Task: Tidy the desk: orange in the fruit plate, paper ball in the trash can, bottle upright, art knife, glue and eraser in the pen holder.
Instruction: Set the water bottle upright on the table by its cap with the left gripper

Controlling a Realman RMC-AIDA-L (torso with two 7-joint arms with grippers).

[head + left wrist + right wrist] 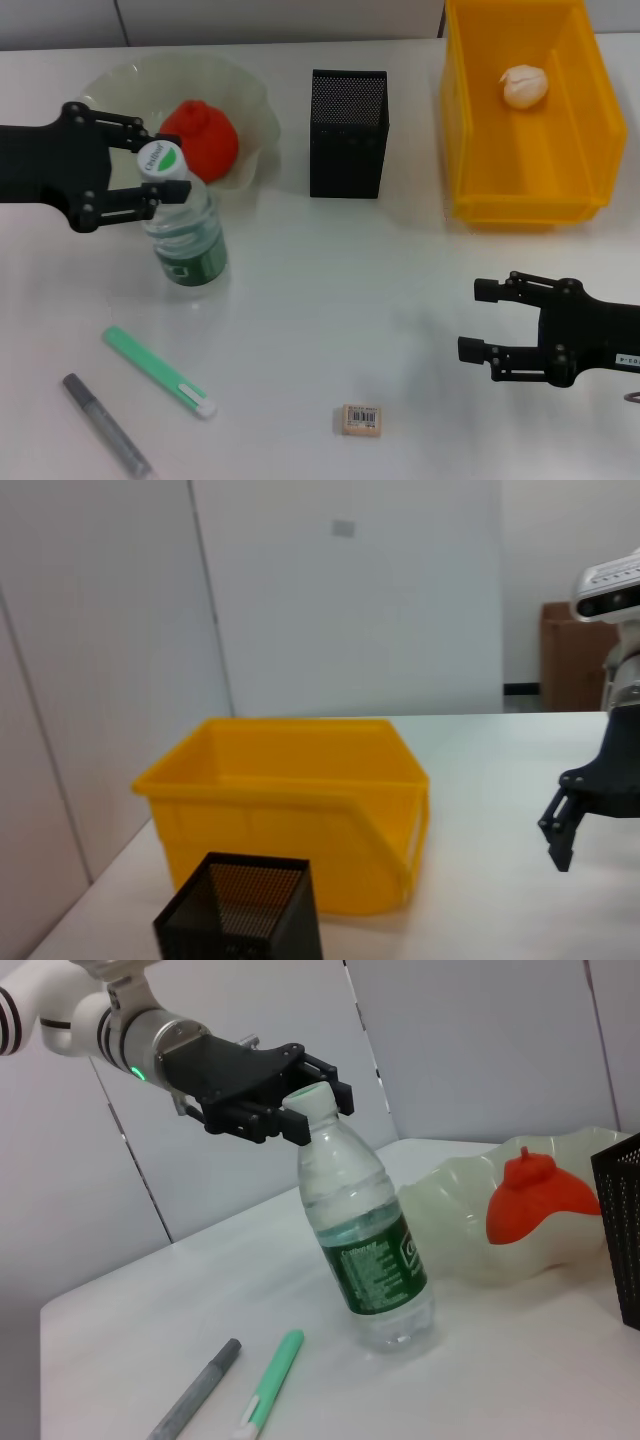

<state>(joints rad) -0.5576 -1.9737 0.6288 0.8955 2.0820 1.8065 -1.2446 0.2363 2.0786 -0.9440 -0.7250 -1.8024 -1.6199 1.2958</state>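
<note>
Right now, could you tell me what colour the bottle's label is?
Dark green, clearest on the bottle in the right wrist view.

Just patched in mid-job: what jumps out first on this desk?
The left gripper is clamped around the cap of the bottle, which stands slightly tilted in front of the fruit plate holding the orange. At the far right, the bright yellow trash can already holds the paper ball. The right gripper hovers open near the eraser.

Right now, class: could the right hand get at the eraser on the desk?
Probably yes. The right hand is open and holds nothing, and the eraser lies alone on bare desk nearby, with nothing between them.
</note>
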